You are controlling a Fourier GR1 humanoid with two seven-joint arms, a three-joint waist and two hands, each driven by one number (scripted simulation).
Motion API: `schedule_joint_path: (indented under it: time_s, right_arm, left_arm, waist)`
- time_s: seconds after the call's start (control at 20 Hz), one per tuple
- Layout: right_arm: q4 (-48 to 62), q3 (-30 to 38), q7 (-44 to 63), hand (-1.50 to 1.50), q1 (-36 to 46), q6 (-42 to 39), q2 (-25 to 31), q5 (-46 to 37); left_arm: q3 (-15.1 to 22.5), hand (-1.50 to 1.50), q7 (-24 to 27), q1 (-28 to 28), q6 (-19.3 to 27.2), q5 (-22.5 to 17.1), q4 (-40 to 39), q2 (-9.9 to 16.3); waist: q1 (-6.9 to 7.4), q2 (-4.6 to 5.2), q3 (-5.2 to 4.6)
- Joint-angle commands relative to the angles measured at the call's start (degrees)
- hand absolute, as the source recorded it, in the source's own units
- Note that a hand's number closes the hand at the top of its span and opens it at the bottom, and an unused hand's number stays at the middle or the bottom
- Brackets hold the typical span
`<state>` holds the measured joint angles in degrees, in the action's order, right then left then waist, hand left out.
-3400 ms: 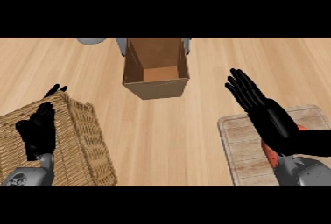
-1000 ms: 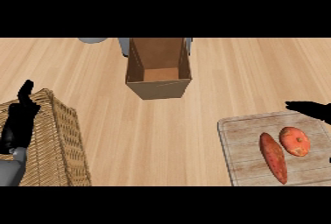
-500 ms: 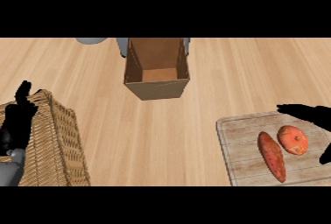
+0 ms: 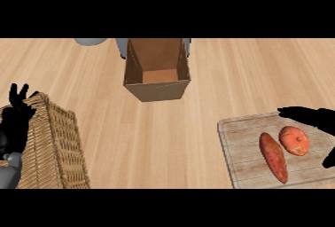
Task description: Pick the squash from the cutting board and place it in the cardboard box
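Our right hand (image 4: 313, 118), fingers spread and grasping nothing, has edged in over the pale wooden cutting board (image 4: 243, 167), closing on the round orange squash (image 4: 294, 140) beside a long reddish sweet potato (image 4: 273, 157). The open brown cardboard box (image 4: 157, 90) waits well beyond the board. Our left hand (image 4: 16, 119) rests open above the woven wicker basket (image 4: 56, 146).

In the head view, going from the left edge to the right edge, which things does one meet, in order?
Left hand → wicker basket → cardboard box → cutting board → long red vegetable → round orange squash → right hand.
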<state>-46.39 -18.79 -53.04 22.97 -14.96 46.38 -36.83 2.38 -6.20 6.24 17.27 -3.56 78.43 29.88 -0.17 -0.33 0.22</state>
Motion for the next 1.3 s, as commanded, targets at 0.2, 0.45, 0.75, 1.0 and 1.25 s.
schedule_joint_path:
  time_s: [0.2,0.45,0.75,1.0,1.25]
  right_arm:
    - [-5.6,-1.7,3.8,-1.5,-4.4,-1.3,-0.5,-3.9]
    - [-8.0,0.2,8.9,-1.5,-6.9,-2.3,-2.7,-4.8]
    - [-2.7,3.4,7.5,1.5,-3.8,6.9,-7.1,-7.9]
    - [2.7,6.3,6.8,1.5,-0.7,14.2,-11.4,-9.9]
    - [-4.4,9.0,21.7,1.5,-2.0,16.5,-16.0,-9.8]
  left_arm:
    - [-0.3,0.0,3.5,-3.2,-2.7,3.5,-1.6,1.0]
    - [-0.6,0.0,2.3,-1.6,-2.4,6.3,-1.8,-0.6]
    - [-1.1,0.0,2.9,-3.8,-2.8,7.1,-0.4,-2.2]
    - [-2.0,0.0,4.8,1.1,-2.8,8.8,-6.6,-4.2]
    - [-4.3,0.0,3.6,-0.5,-5.5,7.4,-4.0,-1.1]
  waist:
    - [0.31,0.28,-0.24]
    - [0.16,0.27,-0.23]
    - [0.59,0.35,-0.19]
    - [0.44,0.56,-0.2]
    - [-0.27,0.11,-0.3]
